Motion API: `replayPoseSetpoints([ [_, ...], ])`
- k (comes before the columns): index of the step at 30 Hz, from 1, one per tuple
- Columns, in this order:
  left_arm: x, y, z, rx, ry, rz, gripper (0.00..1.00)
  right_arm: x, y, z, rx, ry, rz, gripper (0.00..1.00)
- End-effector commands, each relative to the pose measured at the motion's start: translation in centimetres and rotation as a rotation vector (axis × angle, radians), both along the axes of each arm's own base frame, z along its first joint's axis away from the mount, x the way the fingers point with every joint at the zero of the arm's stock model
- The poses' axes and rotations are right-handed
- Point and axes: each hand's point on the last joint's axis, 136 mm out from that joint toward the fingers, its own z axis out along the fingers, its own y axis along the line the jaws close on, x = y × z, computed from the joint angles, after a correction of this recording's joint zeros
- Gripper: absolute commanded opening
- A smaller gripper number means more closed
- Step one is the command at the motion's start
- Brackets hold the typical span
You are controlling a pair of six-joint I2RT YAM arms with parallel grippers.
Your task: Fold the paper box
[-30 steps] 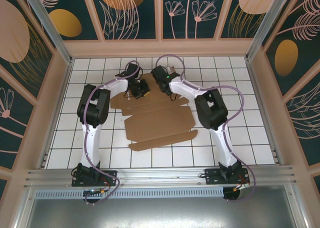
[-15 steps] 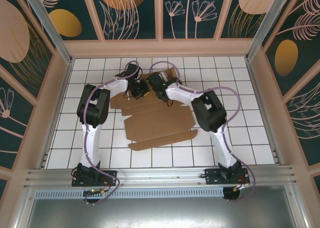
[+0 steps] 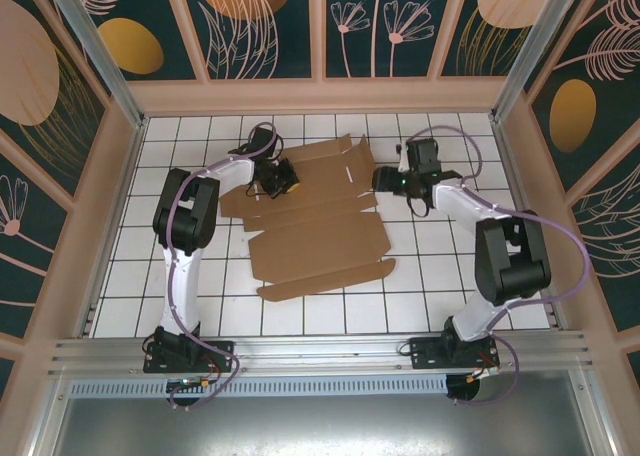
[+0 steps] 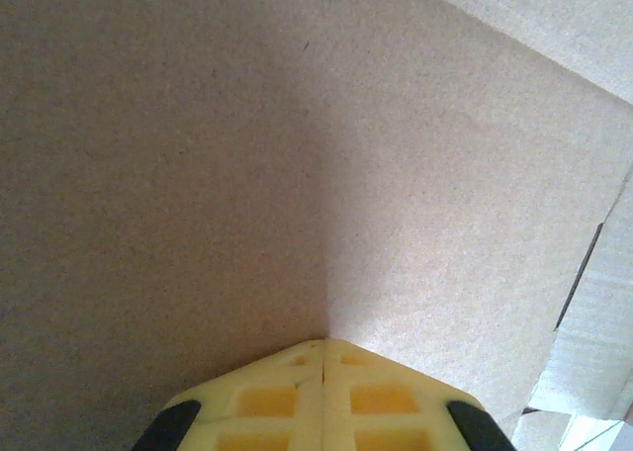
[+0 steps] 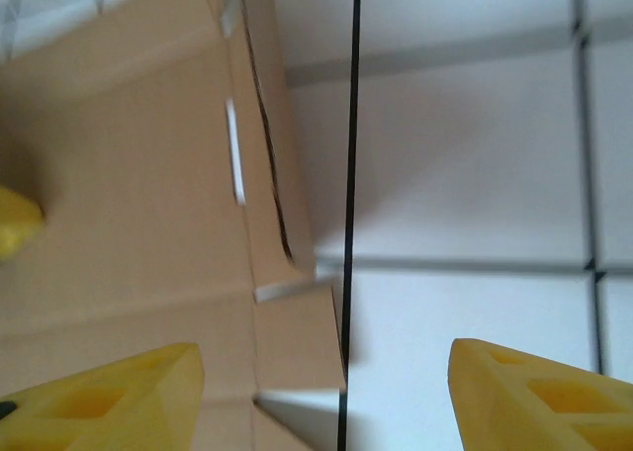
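Presently, the left tool (image 3: 278, 181), jaws fully closed and gripping nothing, is being pressed tip-first onto the far part of the box (image 3: 310, 231). The box is lying, spread open, mid-counter (image 3: 125, 266). The right tool (image 5: 326, 392) is being held wide apart, empty, just beside the box's far right edge.

bare white tiles lie open right of the paper box (image 3: 320, 238) and along the near strip of the tiled table (image 3: 444, 262). the left gripper (image 3: 283, 184), fingers together, and its arm (image 3: 185, 216) cover the box's far-left panel; the right gripper (image 3: 380, 180), jaws apart, hangs just beside the far flap (image 3: 335, 161). side walls (image 3: 520, 176) hem both table edges.
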Motion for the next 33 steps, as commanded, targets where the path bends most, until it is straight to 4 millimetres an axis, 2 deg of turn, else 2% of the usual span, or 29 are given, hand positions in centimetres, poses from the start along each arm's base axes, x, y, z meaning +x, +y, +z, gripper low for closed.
replayPoseSetpoints([
  [1, -1.4, 1.5, -2.9, 0.056, 0.082, 0.033, 0.06, -0.9, 1.9, -1.7, 0.086, 0.068, 0.052, 0.66],
  [7, -1.4, 1.6, -3.0, 0.057, 0.083, 0.034, 0.06, -0.6, 2.4, -4.2, 0.095, 0.121, 0.054, 0.66],
  [13, -1.3, 1.5, -2.9, 0.048, 0.082, 0.036, 0.06, -0.4, 3.7, -5.0, 0.171, 0.144, 0.071, 0.65],
  [19, -1.5, 1.3, -3.2, 0.039, 0.089, 0.033, 0.05, -0.1, 5.1, -4.0, 0.256, 0.107, 0.108, 0.64],
  [27, -1.3, 1.3, -2.9, 0.036, 0.083, 0.036, 0.04, 0.1, 6.4, -1.0, 0.310, 0.029, 0.159, 0.61],
  [33, -1.3, 1.2, -2.9, 0.028, 0.079, 0.033, 0.03, -1.2, 8.0, -1.3, 0.288, 0.044, 0.200, 0.58],
])
